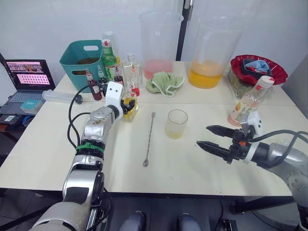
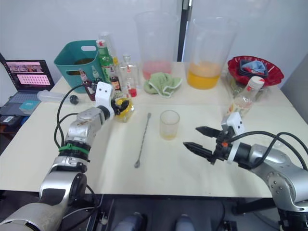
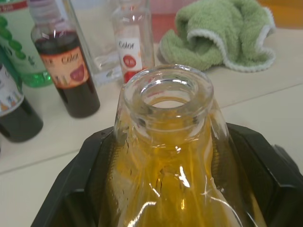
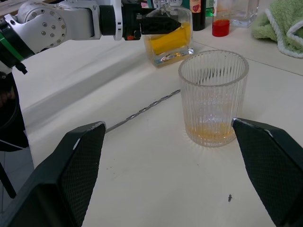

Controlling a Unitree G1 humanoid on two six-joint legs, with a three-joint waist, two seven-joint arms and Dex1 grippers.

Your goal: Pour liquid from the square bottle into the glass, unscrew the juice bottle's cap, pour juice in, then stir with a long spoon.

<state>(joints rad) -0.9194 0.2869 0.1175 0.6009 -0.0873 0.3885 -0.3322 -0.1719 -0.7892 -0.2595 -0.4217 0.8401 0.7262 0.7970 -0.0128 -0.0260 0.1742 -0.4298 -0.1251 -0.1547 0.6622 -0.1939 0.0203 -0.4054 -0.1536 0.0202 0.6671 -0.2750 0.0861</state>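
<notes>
- Right gripper [image 1: 208, 136] spread wide, empty, near the glass [image 1: 176, 123].
- Left gripper [image 1: 126, 107] pinches the square bottle [image 1: 130, 107] — upright.
- Long spoon [image 1: 149, 139] lies between, bowl toward the table's near edge.

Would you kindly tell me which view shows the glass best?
The right wrist view: the glass sits close, showing its ribbed wall and a little yellow liquid at the bottom. Both eye views show it smaller, beside the long spoon.

Squat clear square bottle [image 1: 130, 105] of yellow liquid, ribbed clear glass [image 1: 176, 124] with an amber film, silvery long spoon [image 1: 149, 139], green cloth [image 1: 164, 83], teal basket [image 1: 81, 57], cream bench [image 1: 43, 144]
</notes>
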